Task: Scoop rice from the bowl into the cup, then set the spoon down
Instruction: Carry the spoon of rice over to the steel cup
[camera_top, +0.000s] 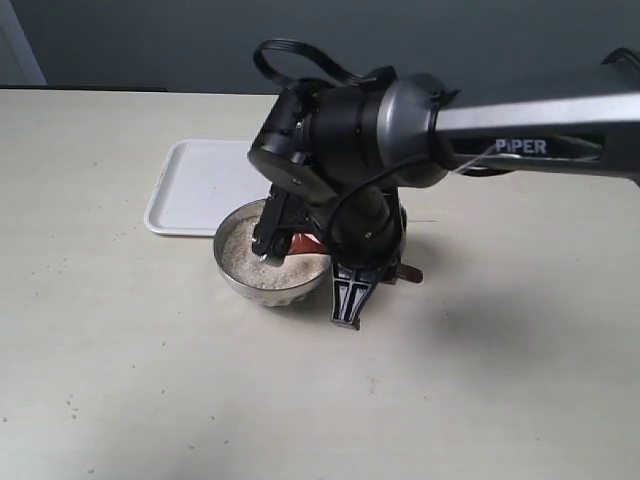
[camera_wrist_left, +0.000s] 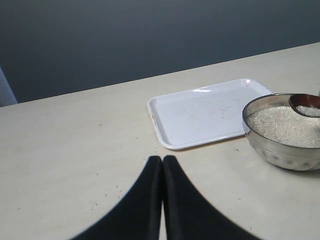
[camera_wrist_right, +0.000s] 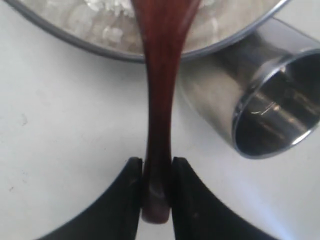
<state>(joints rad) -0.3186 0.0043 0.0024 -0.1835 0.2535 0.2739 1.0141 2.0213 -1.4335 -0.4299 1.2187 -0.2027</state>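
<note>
The steel bowl holds a pale heap of rice. My right gripper is shut on the end of the dark red-brown spoon's handle. The spoon's oval end hangs over the bowl near its rim with some rice in it; it shows as a red patch under the arm. The cup sits right beside the bowl, its inside looking bare; the arm hides it in the exterior view. My left gripper is shut on nothing, high over the table, well away from the bowl.
A white tray lies just behind the bowl, with only a few specks on it. The right arm reaches across the middle and covers the area beside the bowl. Stray grains dot the table.
</note>
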